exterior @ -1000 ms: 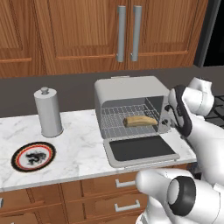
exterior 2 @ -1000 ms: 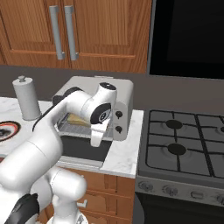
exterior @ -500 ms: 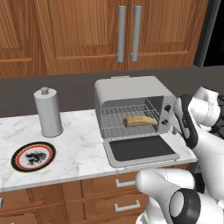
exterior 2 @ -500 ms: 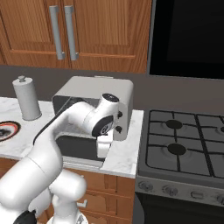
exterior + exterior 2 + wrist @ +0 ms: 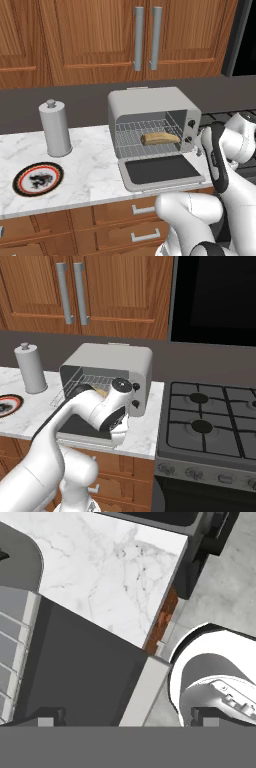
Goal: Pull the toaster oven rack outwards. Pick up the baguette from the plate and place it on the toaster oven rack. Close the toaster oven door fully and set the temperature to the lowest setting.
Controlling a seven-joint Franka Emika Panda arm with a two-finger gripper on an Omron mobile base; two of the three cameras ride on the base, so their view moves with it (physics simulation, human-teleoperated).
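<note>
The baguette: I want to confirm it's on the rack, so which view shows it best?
The left base view: the baguette lies in plain sight on the toaster oven rack. In the right base view, the arm hides all but a tan sliver. The hand view looks at the toaster oven door.

Toaster oven point(image 5: 150, 102), centre of the left base view: light-grey casing, two dark knobs point(image 5: 190, 131) at its right front. Rack point(image 5: 135, 140): silver wire grid. Baguette point(image 5: 159, 138): tan-brown with a lighter golden top. Door point(image 5: 160, 171), below the oven: grey frame around dark glass. Plate point(image 5: 38, 179), lower left: black and red-orange rim, white centre with a black pattern. Canister point(image 5: 55, 129), left of centre: plain grey. Counter point(image 5: 90, 165): white marble with grey veining. Cabinets point(image 5: 90, 40), upper frame: reddish-brown wood, grey handles. Stove point(image 5: 210, 421), right of the right base view: dark grey.
</note>
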